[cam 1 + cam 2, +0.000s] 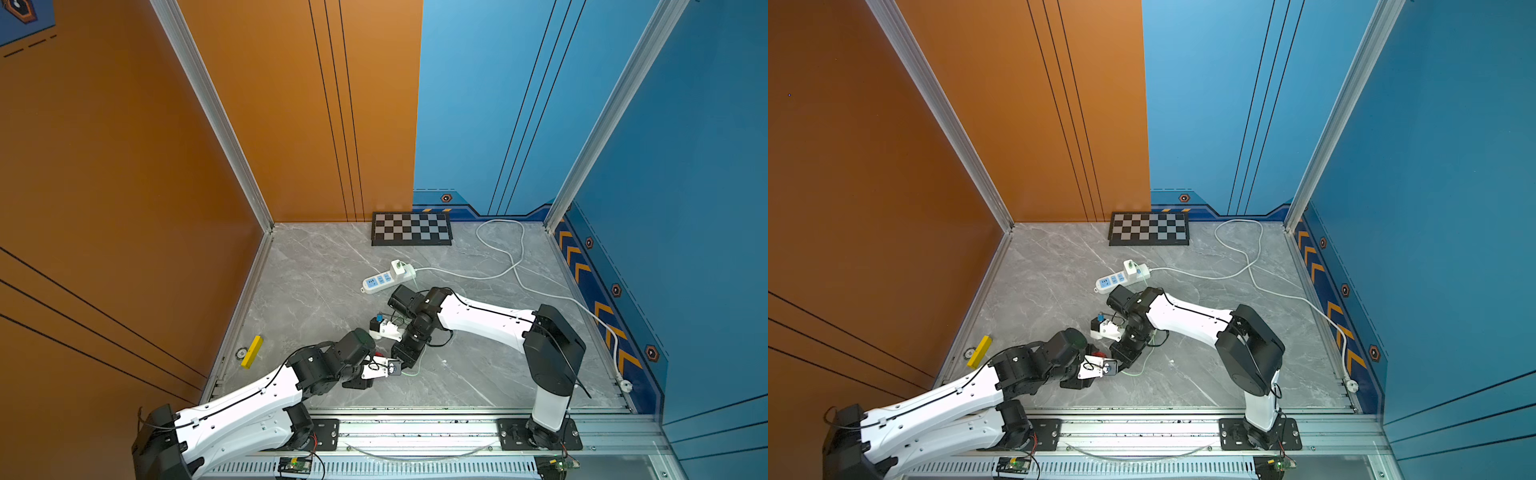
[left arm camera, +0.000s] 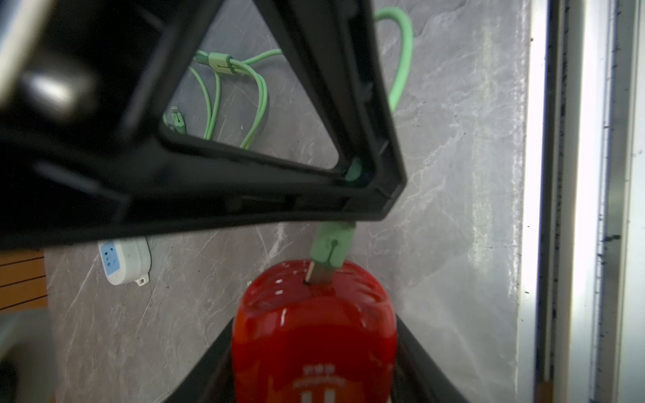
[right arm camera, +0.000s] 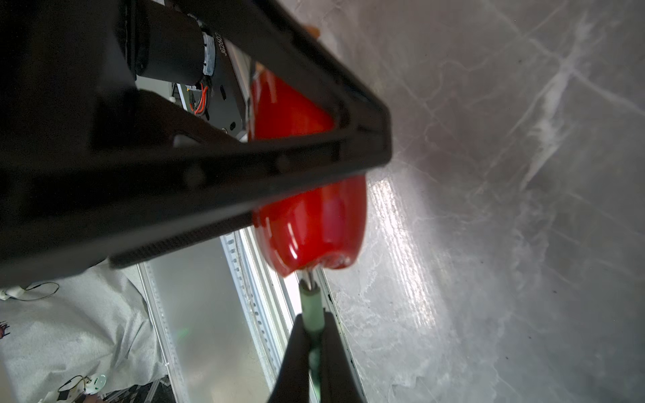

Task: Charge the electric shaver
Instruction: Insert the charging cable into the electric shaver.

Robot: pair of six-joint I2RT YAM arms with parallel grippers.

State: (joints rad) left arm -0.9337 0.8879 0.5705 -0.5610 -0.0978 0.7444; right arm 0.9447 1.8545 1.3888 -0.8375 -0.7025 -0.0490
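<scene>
Left tool [image 2: 314, 322] gripping electric shaver [image 2: 314, 349]; port end toward right tool [image 3: 312, 328] pinched on green plug [image 3: 310, 303]

One shaver [image 2: 314, 331], one cable [image 2: 401, 52], one power strip [image 1: 381, 279].

layout, front to back
the electric shaver [image 2: 314, 331] is front middle, the charging plug [image 2: 331, 249] touching its end; the power strip [image 1: 388, 277] lies behind them, a charger block [image 1: 397, 268] on it; the checkerboard [image 1: 411, 228] at the back wall, a block [image 1: 252, 352] far left.
</scene>
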